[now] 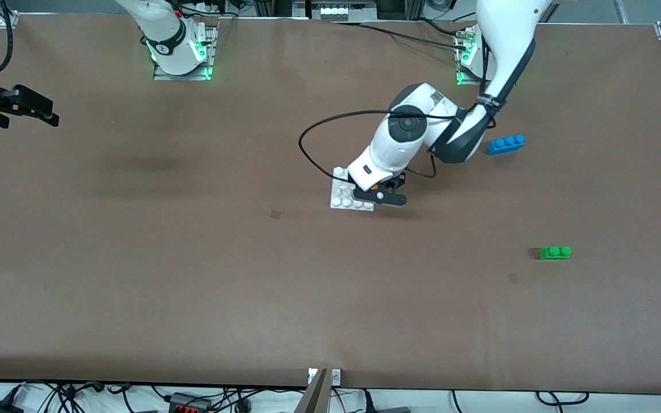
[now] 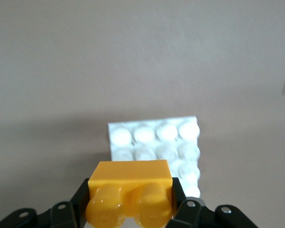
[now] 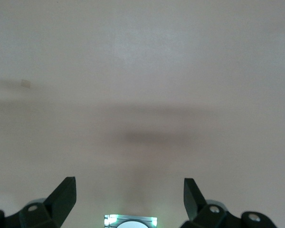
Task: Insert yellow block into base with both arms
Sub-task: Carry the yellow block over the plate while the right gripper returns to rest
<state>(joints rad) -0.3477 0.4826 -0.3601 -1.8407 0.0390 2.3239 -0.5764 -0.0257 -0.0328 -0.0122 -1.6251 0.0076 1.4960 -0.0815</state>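
Observation:
My left gripper (image 1: 381,195) is shut on the yellow block (image 2: 130,173), which it holds by its sides just over the edge of the base (image 1: 342,196) toward the left arm's end. In the left wrist view, the left gripper (image 2: 130,195) shows the block's two studs pointing at the camera, with the white studded base (image 2: 154,137) below it. Only a sliver of the block (image 1: 376,186) shows under the wrist in the front view. My right gripper (image 1: 43,112) is open and empty and waits high over the right arm's end of the table. In its own wrist view, the right gripper (image 3: 129,190) sees mostly bare table, with the edge of a lit metal arm mount at the bottom.
A blue three-stud brick (image 1: 505,143) lies near the left arm's base. A green two-stud brick (image 1: 555,252) lies nearer the front camera, toward the left arm's end. The left arm's black cable (image 1: 313,126) loops over the table beside the base.

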